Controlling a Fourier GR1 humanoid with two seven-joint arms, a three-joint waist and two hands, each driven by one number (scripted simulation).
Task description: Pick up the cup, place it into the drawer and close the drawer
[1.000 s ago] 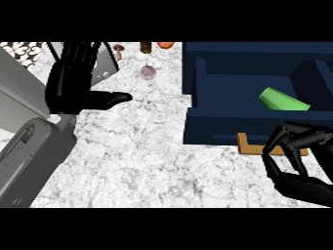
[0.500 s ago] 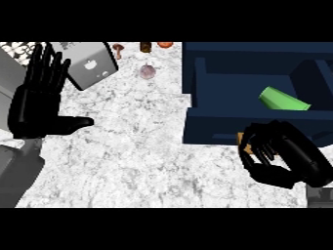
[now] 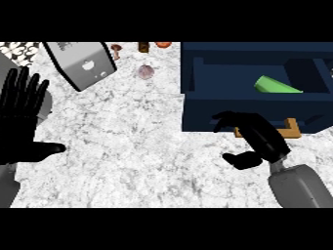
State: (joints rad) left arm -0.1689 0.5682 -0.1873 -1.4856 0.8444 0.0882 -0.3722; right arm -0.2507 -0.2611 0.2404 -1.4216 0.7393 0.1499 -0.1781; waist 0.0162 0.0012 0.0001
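Lying in the open drawer (image 3: 255,110), the cup (image 3: 276,85) is judged placed; only closing is left, the right robot hand (image 3: 259,134) curled empty at its front, the left robot hand (image 3: 14,132) spread open

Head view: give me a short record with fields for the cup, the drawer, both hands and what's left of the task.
cup: green, inside the drawer
drawer: dark blue, open
handle: wooden, on the drawer's front, partly hidden by the right hand
right hand: at the drawer's front, by the handle
left hand: open, resting at the view's left edge
left to do: close the drawer
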